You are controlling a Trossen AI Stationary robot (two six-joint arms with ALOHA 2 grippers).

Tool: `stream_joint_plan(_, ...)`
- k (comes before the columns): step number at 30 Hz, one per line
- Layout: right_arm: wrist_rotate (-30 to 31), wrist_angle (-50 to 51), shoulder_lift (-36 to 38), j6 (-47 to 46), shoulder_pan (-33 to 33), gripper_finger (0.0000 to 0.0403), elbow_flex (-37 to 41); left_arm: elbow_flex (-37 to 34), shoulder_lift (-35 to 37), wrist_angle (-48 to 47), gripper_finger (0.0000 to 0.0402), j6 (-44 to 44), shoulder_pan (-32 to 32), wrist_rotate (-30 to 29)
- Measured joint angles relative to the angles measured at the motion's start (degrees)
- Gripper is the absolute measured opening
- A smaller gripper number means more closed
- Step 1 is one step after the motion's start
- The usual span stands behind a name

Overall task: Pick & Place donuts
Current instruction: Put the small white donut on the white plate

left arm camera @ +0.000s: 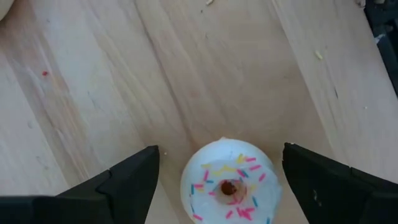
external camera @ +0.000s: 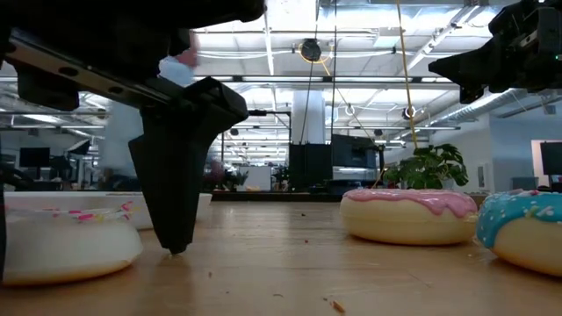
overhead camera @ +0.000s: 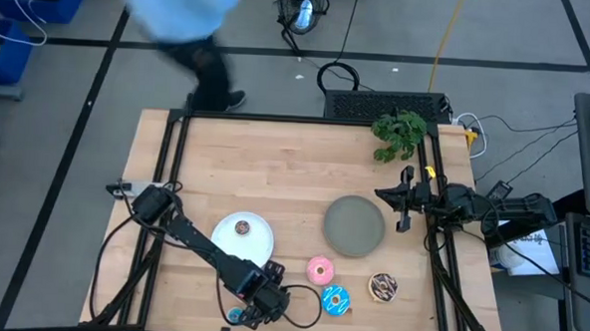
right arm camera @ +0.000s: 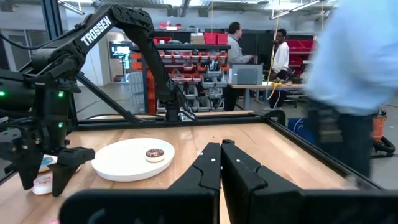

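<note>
My left gripper (left arm camera: 221, 151) is open at the table's near edge (overhead camera: 247, 311), pointing down. A tiny white donut with coloured sprinkles (left arm camera: 230, 186) lies flat on the wood between its fingers, and neither finger touches it. In the low view this donut (external camera: 61, 244) sits beside one dark finger (external camera: 176, 202). A tiny brown donut (overhead camera: 242, 226) lies on the white plate (overhead camera: 257, 246). The pink donut (overhead camera: 319, 270), the blue sprinkled donut (overhead camera: 335, 301) and the brown drizzled donut (overhead camera: 382, 286) rest on the table. My right gripper (right arm camera: 221, 155) is shut and waits near the right edge (overhead camera: 405, 202).
The grey plate (overhead camera: 354, 226) lies right of centre. A green plant (overhead camera: 398, 132) stands at the far right corner. A person (overhead camera: 182, 21) moves past beyond the far edge. Bare wood spans the table's middle and far left.
</note>
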State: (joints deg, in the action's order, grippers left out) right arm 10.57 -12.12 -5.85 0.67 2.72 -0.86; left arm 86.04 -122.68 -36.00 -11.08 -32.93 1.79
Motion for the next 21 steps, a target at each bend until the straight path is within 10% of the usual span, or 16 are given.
stream_joint_plan(21,-0.09,0.00,-0.02,0.00,0.00,0.0000,0.01,-0.11,-0.12,-3.72,0.0277,-3.45,0.07,2.14)
